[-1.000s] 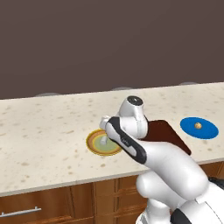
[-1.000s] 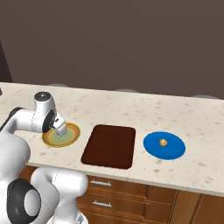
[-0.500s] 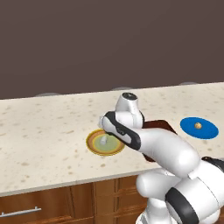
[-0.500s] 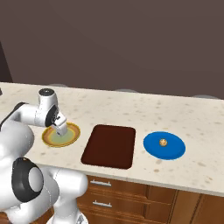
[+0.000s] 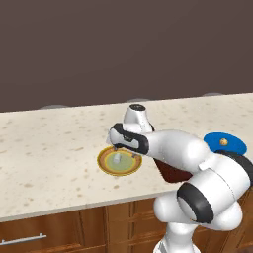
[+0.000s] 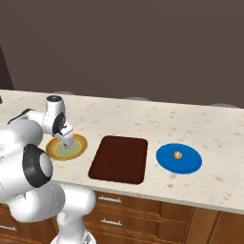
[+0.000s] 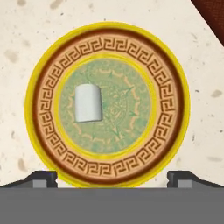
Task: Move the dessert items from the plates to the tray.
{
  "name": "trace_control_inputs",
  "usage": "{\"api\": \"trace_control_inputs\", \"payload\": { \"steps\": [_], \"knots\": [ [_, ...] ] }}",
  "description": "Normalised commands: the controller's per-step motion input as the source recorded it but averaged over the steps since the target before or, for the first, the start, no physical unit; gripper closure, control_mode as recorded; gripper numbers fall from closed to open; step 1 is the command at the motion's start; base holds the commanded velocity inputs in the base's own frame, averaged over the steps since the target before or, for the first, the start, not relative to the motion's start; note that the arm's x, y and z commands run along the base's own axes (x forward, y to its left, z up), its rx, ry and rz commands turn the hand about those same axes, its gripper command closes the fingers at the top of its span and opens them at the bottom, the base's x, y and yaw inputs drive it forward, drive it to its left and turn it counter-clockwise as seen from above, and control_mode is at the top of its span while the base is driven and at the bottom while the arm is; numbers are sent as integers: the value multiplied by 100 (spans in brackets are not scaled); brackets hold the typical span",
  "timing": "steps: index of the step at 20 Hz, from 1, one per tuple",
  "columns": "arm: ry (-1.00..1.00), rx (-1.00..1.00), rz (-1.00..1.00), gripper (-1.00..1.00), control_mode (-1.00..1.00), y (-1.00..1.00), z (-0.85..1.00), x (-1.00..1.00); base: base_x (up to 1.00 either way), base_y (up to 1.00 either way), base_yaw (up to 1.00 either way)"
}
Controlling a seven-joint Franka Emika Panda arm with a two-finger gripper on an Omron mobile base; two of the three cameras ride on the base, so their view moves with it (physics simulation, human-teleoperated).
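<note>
Nothing moved yet — the tray [image 6: 118, 158] is bare, a white marshmallow [image 7: 88, 103] on the yellow-rimmed plate [image 7: 107, 33], a small brown sweet [image 6: 178, 155] on the blue plate [image 6: 167, 162]; the gripper [image 7: 112, 177] hovers wide, holding nothing.

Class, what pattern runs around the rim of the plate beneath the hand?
A brown Greek-key band edged in yellow circles the plate; the hand view shows it best.

Open counter [image 6: 143, 121] around plates, tray
</note>
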Motion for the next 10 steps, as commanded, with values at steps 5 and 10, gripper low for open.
{"api": "trace_control_inputs", "payload": {
  "steps": [5, 10],
  "knots": [
    [0, 0, 0, -100, -100, 2, -39, 35, 0, 0, 0],
    [0, 0, 0, -100, -100, 11, -32, 37, 0, 0, 0]
  ]
}}
